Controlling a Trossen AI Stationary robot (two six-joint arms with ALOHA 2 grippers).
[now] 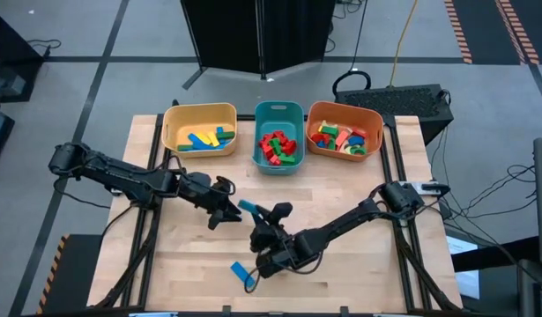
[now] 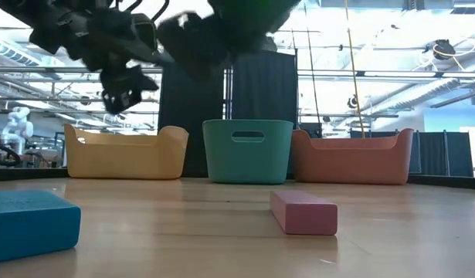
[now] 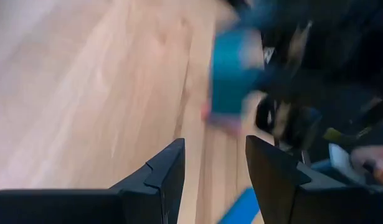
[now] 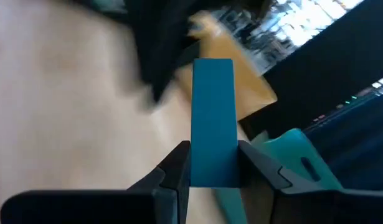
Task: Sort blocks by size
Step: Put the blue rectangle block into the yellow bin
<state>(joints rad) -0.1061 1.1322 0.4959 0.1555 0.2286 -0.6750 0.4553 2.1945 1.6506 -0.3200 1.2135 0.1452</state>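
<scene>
My right gripper (image 1: pixel 263 217) is shut on a blue bar (image 4: pixel 212 118) above the middle of the table. The bar's free end (image 1: pixel 249 208) points at my left gripper (image 1: pixel 225 210), which is open a little way to the bar's left. Nothing is between its fingers (image 3: pixel 213 174). A second blue block (image 1: pixel 241 273) lies flat near the front edge. A pink block (image 2: pixel 303 212) lies flat on the table in the low view. Sorted blocks fill the three bins at the back. My right gripper pinches the blue bar's two long sides (image 4: pixel 211 174) between its two fingers, at the bar's near end. The bar runs forward along the fingers and sticks out well past their tips. It is lifted clear of the table, slanting slightly downward toward the left gripper.
At the far edge stand a yellow bin (image 1: pixel 200 113) with long blue, yellow and green bars, a teal bin (image 1: pixel 278 111) with red and green pieces, and an orange bin (image 1: pixel 345 109) with mixed pieces. Bare wood (image 1: pixel 165 255) lies at the front left and front right.
</scene>
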